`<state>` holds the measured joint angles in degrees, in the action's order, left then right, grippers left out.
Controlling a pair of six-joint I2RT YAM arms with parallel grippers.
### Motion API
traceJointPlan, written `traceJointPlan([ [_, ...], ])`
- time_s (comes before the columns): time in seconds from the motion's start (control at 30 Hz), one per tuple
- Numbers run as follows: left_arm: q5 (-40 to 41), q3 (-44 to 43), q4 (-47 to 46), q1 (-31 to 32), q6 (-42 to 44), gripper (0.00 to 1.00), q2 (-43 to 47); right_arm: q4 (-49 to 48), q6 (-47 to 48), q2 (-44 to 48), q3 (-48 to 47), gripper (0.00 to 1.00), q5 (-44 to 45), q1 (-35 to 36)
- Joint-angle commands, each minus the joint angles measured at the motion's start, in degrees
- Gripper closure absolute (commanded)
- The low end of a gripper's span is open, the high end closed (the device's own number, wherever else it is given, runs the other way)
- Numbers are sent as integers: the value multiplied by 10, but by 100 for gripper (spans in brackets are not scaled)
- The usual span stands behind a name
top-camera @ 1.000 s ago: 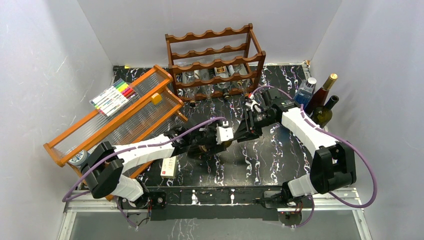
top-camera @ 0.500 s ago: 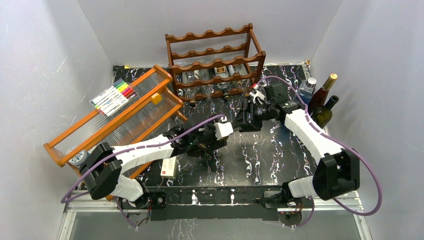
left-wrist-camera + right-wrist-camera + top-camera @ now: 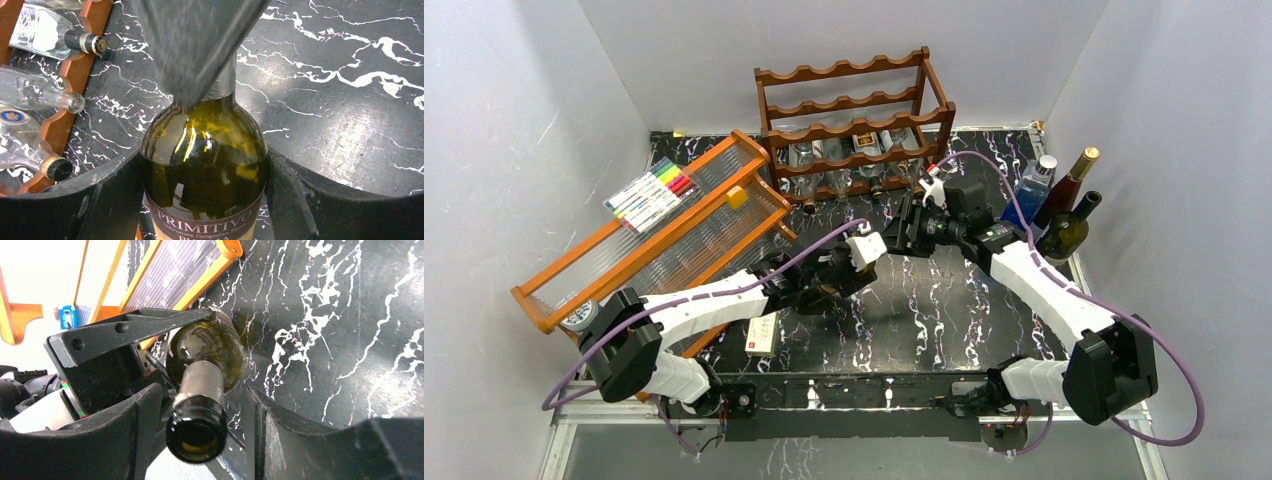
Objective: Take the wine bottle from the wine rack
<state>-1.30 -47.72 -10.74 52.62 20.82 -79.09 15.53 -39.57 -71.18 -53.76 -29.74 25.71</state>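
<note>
Now | bottle (image 3: 202, 165) is held off the rack (image 3: 854, 105), near mid-bench | left gripper (image 3: 202, 155) is clamped on the bottle's body at the label | right gripper (image 3: 204, 390) is spread about the neck, a gap seen on one side | rack is seated at far edge

My read: robot lab test cell. White panel walls (image 3: 514, 150) box in black marbled tabletop (image 3: 944, 300), metal frame rail (image 3: 874, 415) at near edge, purple cables (image 3: 1199, 405) run exposed. I see staged props: wine rack (image 3: 854, 128), marker set (image 3: 652, 192), spare bottles (image 3: 1064, 205).
</note>
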Motion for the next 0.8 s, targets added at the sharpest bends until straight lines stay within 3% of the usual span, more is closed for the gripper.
traceJointPlan([
  [0.0,9,-22,-44,0,-6,89,38,-68,-16,-4,-8,35,56,34],
  [0.27,1,-24,-40,0,-6,89,42,-106,-36,-9,9,39,67,44],
  [0.37,3,-25,-39,1,-6,88,43,-102,-34,-13,6,48,61,47],
  [0.47,1,-27,-36,0,-7,85,45,-86,-26,-8,3,63,77,47],
  [0.53,5,-26,-39,0,-9,72,48,-61,-9,-2,-9,75,96,47],
  [0.6,12,-23,-42,0,-13,49,53,-40,6,6,-23,86,117,47],
  [0.63,17,-19,-50,0,-18,21,60,-2,29,17,-43,97,160,46],
  [0.67,20,-17,-54,0,-20,7,64,20,43,23,-58,100,182,46],
  [0.77,21,-14,-56,0,-19,2,73,83,80,41,-101,100,257,46],
])
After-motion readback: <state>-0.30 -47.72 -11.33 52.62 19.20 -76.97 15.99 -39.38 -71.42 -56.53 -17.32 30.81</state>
